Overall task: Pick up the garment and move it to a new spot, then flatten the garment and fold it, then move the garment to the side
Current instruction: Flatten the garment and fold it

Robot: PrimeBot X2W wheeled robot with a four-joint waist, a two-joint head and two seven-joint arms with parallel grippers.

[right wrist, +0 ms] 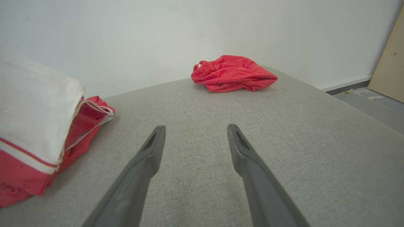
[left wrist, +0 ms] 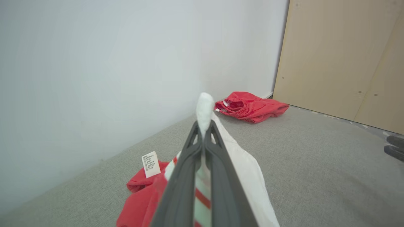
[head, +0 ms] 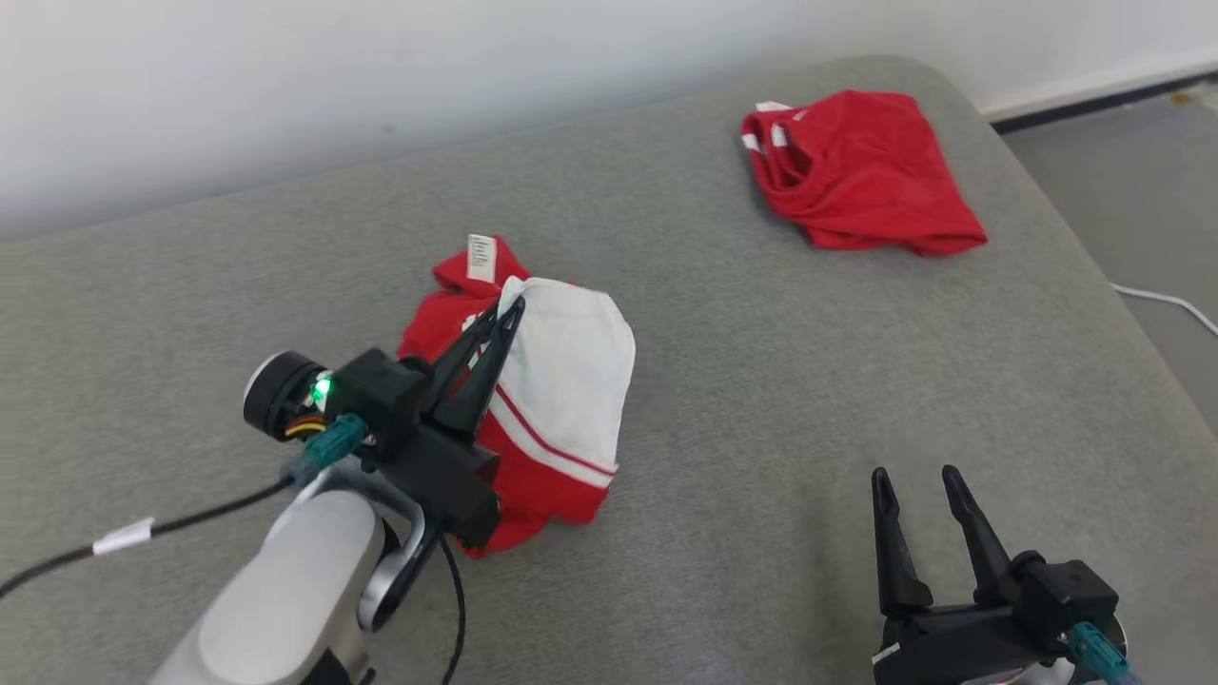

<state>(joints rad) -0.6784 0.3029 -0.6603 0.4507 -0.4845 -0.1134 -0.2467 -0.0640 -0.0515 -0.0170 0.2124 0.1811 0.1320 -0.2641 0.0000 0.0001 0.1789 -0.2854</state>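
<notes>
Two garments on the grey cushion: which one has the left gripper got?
The crumpled red-and-white fabric garment, pinched by the left gripper; the plain red fabric garment lies apart, untouched.

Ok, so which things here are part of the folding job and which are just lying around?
Job: red and white garment; left gripper, shut on its white fold; right gripper, open; grey cushion.
Lying around: plain red garment at the far corner; white cable on the floor.

One grey cushion (head: 761,400), two garments (red-and-white garment (head: 571,381) at centre, red garment (head: 861,171) upper right) and two grippers: left gripper (head: 509,312), right gripper (head: 915,476).
</notes>
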